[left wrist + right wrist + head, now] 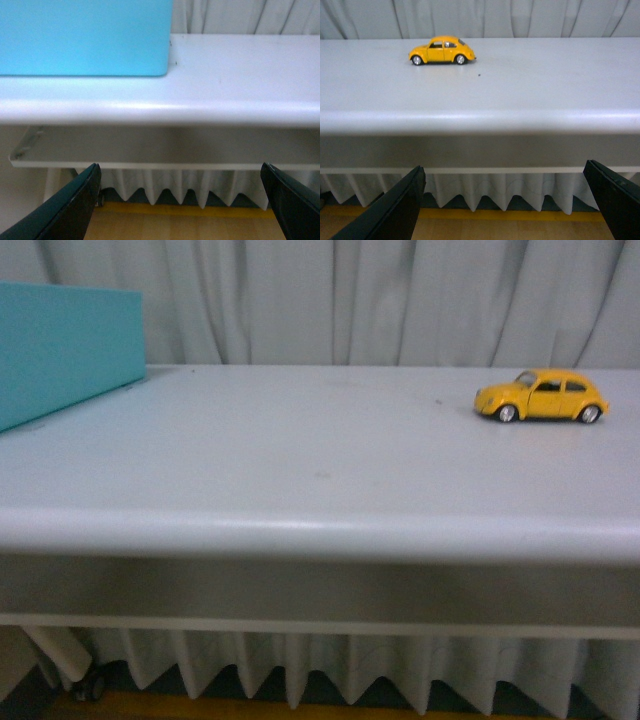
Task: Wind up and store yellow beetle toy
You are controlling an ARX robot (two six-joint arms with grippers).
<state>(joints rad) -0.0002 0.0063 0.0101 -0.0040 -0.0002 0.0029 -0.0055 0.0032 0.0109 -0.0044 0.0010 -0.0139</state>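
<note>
Two sets of jaws, both spread wide: left jaws and right jaws each show as a pair of dark fingers [70, 207] [395, 210] at the lower corners of their wrist views. They sit low, in front of the rounded front lip of the white bench [300, 460].

Small yellow beetle toy car [541, 396] stands on its wheels on the bench top, far right and near the back edge. It's side-on, nose pointing to my left. Tiny dark speck [437, 401] lies on the bench just off its nose.

Teal flat-sided box [65, 345] sits at the far-left back of the bench, well apart from the car. Grey pleated curtain [350, 300] hangs behind everything.

In the way: the bench lip sits between the right jaws and the car.

View differences:
- Right wrist view has the car [442, 50] and a different speck off its tail, but not the box.
- Left wrist view has the box [85, 37], but not the car.
- Only the front view has both. It also shows a caster wheel [88, 683] under the bench, lower left.
- Both wrist views look under the bench to a white pleated skirt [495, 190] and a yellow floor strip [510, 215].
</note>
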